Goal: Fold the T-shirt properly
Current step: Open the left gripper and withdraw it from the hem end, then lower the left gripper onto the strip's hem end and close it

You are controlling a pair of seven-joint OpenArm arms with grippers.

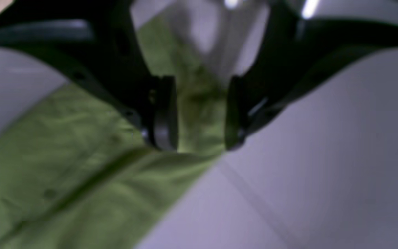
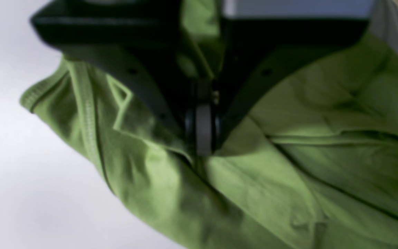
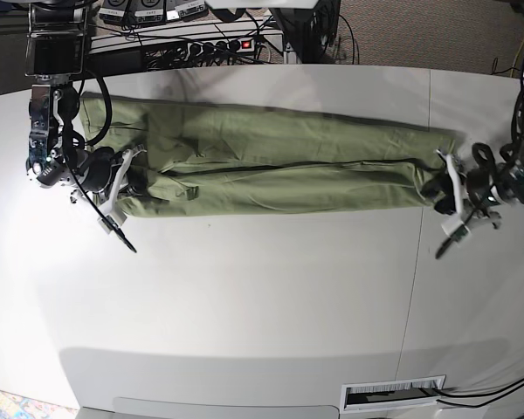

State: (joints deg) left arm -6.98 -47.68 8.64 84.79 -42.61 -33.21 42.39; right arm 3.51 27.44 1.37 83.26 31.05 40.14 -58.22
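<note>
The T-shirt is sage green and lies as a long, narrow, wrinkled strip across the far half of the white table. At the strip's left end in the base view, my right gripper is shut on a bunched fold of the T-shirt; in the right wrist view the right gripper shows its fingers pressed together in the cloth. At the strip's right end sits my left gripper. In the left wrist view the left gripper is open, its jaws standing either side of a tip of the T-shirt.
A power strip and cables lie behind the table's far edge. A seam runs through the tabletop near the right. A vent grille is at the near edge.
</note>
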